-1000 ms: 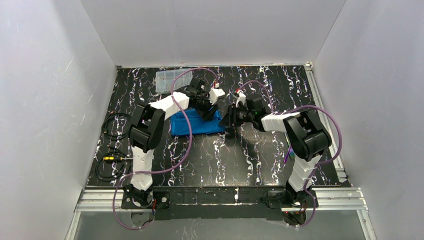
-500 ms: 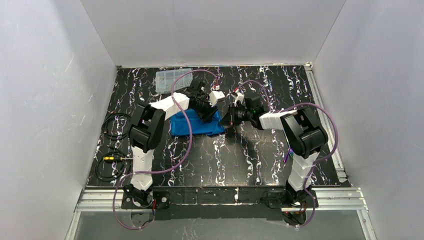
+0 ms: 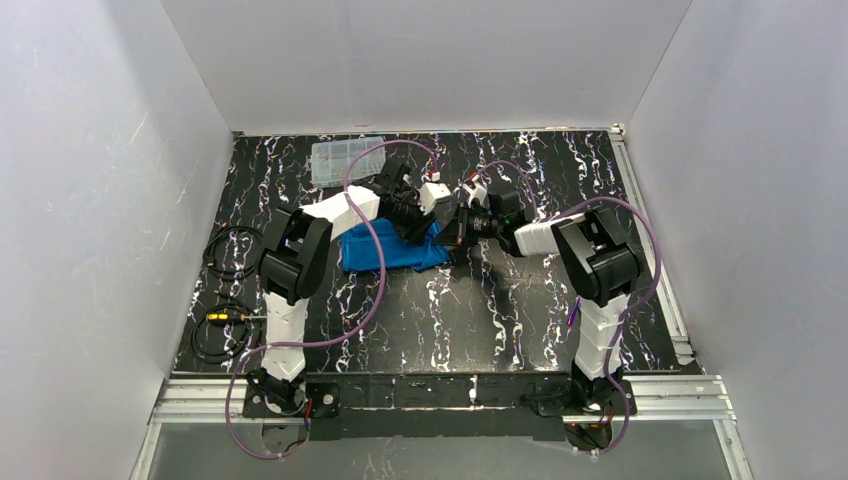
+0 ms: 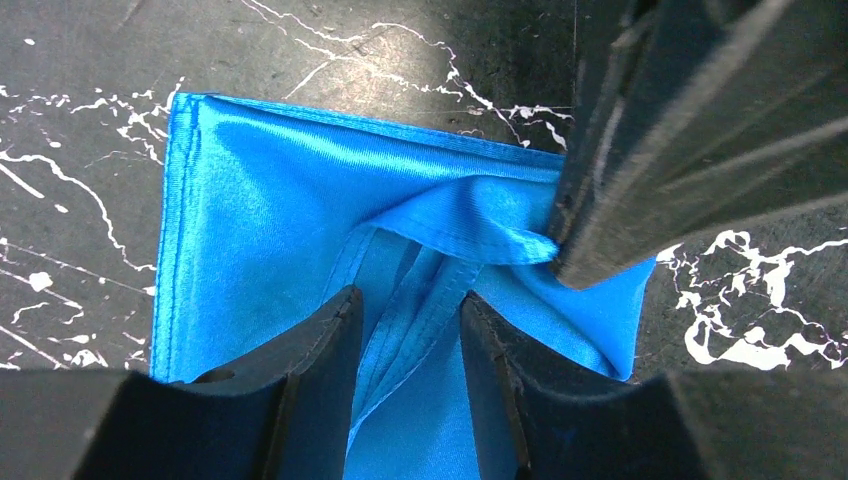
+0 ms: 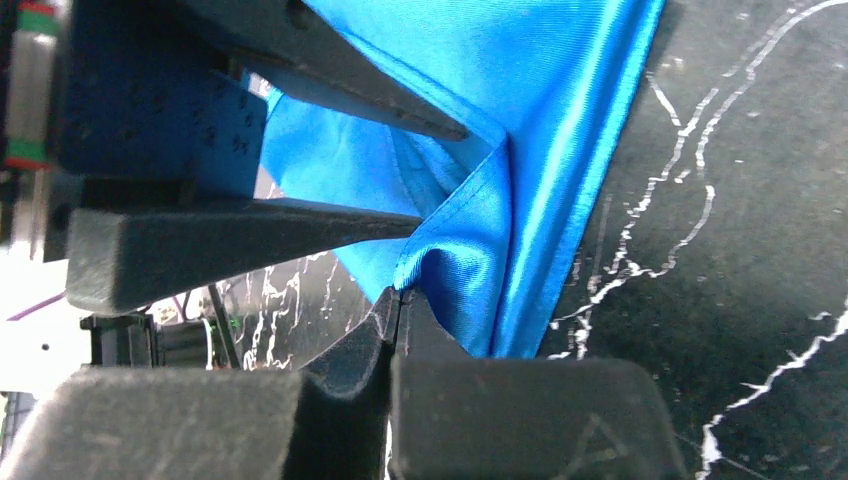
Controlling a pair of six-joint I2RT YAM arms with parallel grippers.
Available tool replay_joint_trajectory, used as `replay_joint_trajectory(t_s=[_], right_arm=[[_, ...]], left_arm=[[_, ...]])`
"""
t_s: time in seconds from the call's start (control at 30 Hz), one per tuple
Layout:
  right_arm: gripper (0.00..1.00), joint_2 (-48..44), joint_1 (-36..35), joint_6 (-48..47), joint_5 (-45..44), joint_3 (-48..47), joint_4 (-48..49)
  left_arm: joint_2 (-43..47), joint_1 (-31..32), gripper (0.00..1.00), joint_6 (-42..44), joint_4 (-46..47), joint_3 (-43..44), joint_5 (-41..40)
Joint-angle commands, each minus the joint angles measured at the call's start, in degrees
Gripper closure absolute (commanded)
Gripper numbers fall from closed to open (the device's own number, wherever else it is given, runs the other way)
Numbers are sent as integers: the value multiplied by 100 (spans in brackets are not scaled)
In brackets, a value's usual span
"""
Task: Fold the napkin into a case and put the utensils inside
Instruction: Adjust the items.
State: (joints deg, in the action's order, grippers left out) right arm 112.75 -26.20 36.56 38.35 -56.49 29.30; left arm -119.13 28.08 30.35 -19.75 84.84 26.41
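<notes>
Pinching napkin (image 4: 260,200) fold, R gripper (image 5: 398,300) clenched; L gripper (image 4: 410,310) parted astride it; clear box (image 3: 345,160) behind.

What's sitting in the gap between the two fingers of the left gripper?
Folded layers of the blue napkin run through the gap of the left gripper; the left wrist view shows it.

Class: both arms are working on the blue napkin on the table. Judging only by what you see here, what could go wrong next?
1. The right gripper has its jaws shut on only a thin fold of the napkin, so the shiny cloth might slip out when pulled.
2. The left gripper, jaws apart, straddles the hems right beside that pinch. The arms are crowded and may collide.
3. The layers are bunched there, so the fold could come out crooked.
</notes>
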Motion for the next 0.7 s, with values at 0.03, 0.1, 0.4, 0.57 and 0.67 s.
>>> replay_joint_trajectory(t_s=[0.03, 0.1, 0.4, 0.57, 0.67], right_arm=[[99, 219, 70, 579, -342, -103, 548], [99, 194, 68, 680, -550, 2, 683], [99, -79, 150, 1189, -1423, 575, 1154], [99, -95, 149, 1310, -1733, 662, 1176], [99, -139, 135, 1328, -1880, 656, 1104]], left_arm=[[4, 104, 62, 73, -127, -18, 182], [-4, 140, 62, 121, -132, -25, 180], [-75, 241, 66, 424, -290, -28, 197], [-66, 269, 68, 547, -360, -89, 226], [-58, 277, 69, 567, -373, -100, 250]])
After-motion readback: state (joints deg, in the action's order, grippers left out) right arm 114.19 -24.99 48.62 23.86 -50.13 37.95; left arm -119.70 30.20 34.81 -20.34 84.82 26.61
